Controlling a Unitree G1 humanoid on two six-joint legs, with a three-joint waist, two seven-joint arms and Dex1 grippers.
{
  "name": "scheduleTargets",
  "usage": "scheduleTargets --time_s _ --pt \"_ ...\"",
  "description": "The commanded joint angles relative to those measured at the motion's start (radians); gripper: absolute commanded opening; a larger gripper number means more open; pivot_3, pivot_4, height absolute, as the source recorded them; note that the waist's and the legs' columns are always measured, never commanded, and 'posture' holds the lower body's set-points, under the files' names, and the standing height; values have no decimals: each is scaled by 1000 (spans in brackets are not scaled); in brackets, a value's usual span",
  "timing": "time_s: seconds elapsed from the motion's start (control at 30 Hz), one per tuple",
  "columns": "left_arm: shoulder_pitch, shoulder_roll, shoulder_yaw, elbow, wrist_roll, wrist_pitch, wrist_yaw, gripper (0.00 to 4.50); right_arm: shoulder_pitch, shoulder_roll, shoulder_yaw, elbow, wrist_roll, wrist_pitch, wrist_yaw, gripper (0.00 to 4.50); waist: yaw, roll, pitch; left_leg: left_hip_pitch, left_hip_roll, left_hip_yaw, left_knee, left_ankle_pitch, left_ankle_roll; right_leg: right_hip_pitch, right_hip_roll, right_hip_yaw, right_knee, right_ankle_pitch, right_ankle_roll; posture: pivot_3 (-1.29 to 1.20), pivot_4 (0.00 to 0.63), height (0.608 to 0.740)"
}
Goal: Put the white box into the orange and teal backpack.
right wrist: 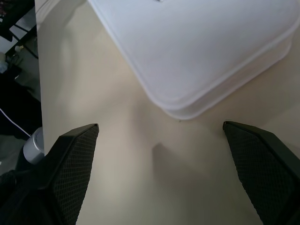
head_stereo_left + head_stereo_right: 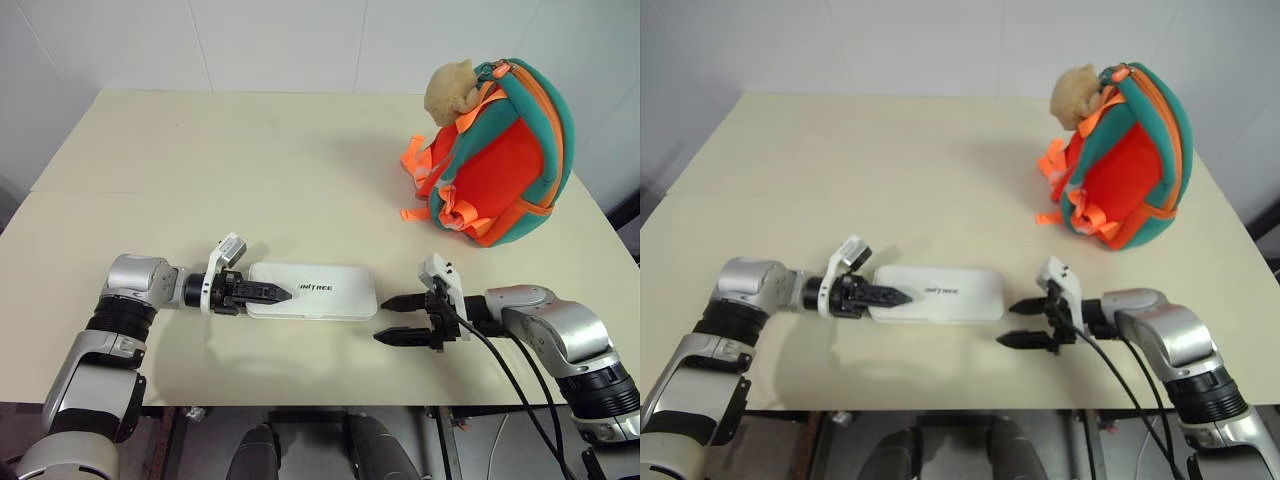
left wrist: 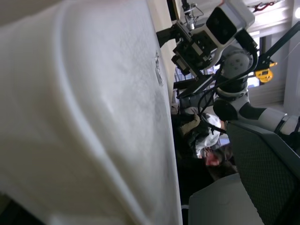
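Left gripper (image 2: 268, 293) over the white box's (image 2: 325, 290) end, open; right gripper (image 2: 398, 319) wide open, empty, just beside the box.

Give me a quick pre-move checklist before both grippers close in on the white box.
1. White box flat on the table, lettering up: ok.
2. Right gripper open, just short of the box's end, fingers apart: ok.
3. Left gripper at the opposite end, over the box's edge: ok; actual contact: cannot tell.
4. Left gripper's opening: wide open.
5. Orange and teal backpack upright at the far right: ok.
6. Backpack opening unzipped: cannot tell.
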Motion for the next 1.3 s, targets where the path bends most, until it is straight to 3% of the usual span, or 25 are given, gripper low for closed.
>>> scheduleTargets --time_s 0.03,0.07,0.33,0.6,0.73,0.87,1.13,1.3 --pt "9 -9 38 -7 -18 7 34 4064 15 -16 -11 -13 -6 -21 13 4500 0 0 0 0 0 0 0 0 0 0 0 0 0 0 0 0 150 740" --pt "13 -14 48 -5 -17 10 52 3905 16 -14 -11 -14 -6 -23 12 4500 0 0 0 0 0 0 0 0 0 0 0 0 0 0 0 0 150 740" --pt "84 -31 136 -90 -106 142 112 1408 25 -12 -20 -20 -2 -27 8 4500 1 0 0 0 0 0 0 0 0 0 0 0 1 0 0 0 150 740" --pt "150 -10 205 -211 -176 214 169 1363 -1 0 -102 -8 -1 -65 -51 4500 2 0 0 0 0 -1 1 0 0 0 0 0 2 0 0 0 150 740" --pt "173 14 382 -183 -155 90 276 1363 -123 97 -250 90 -104 -223 -336 4500 -12 -1 0 0 0 0 1 0 -1 -2 -1 1 3 1 0 0 150 740" --pt "208 29 467 -184 -153 11 340 1363 -223 180 -283 202 -222 -356 -542 4500 -19 -1 0 0 0 -1 0 2 -2 -3 -1 0 6 0 -1 0 150 740" --pt "325 28 548 -304 -210 -2 408 1363 -419 294 -267 509 -384 -532 -768 4500 -29 -1 0 0 0 1 -4 2 -3 -6 -1 2 7 0 -2 0 150 740" --pt "393 6 603 -384 -254 7 463 1363 -520 358 -273 674 -416 -639 -833 4500 -35 -1 0 0 1 1 -5 2 -3 -6 -1 1 7 0 -2 0 150 740"
